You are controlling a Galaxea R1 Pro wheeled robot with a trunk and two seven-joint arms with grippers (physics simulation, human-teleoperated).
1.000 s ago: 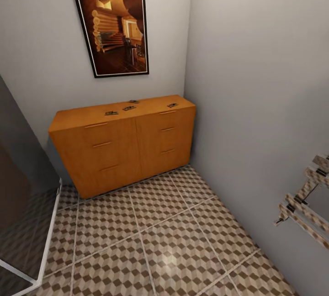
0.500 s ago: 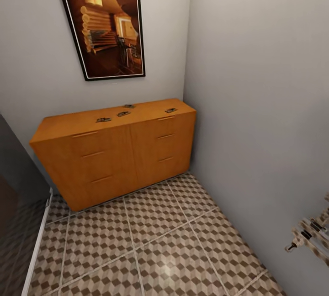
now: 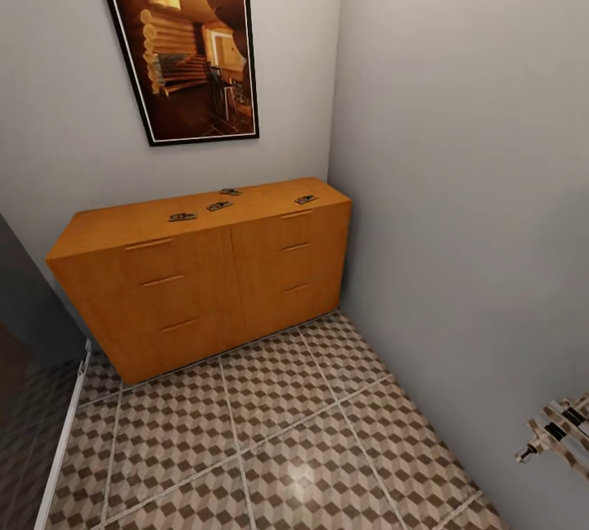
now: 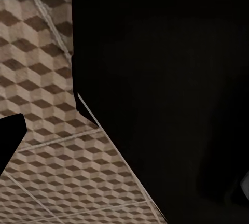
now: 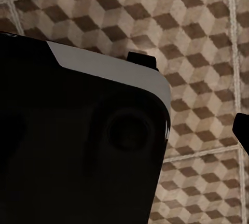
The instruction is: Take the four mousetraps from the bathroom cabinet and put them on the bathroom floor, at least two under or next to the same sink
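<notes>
The orange-brown cabinet [image 3: 204,285] stands against the far wall in the head view. Several mousetraps lie on its top as small dark slips: one at the left [image 3: 182,217], one beside it [image 3: 218,205], one nearer the wall [image 3: 230,191] and one toward the right end [image 3: 305,199]. Cube-patterned bathroom floor [image 3: 270,432] stretches from the cabinet toward me. In the left wrist view a dark fingertip [image 4: 10,133] of my left gripper [image 4: 124,141] sits at the frame's edge over the tiles. My right gripper [image 5: 124,130] shows a fingertip [image 5: 241,128] at the opposite edge. Both look open and hold nothing.
A framed picture [image 3: 184,39] hangs above the cabinet. A grey wall [image 3: 458,186] closes the right side, with a ladder-like rack [image 3: 560,432] sticking out low on it. A white rail [image 3: 61,448] and a dark panel [image 3: 20,325] border the floor on the left.
The head camera has moved closer and turned a little, so the cabinet looks larger and the rack has slid down and right. The mousetraps lie where they were.
</notes>
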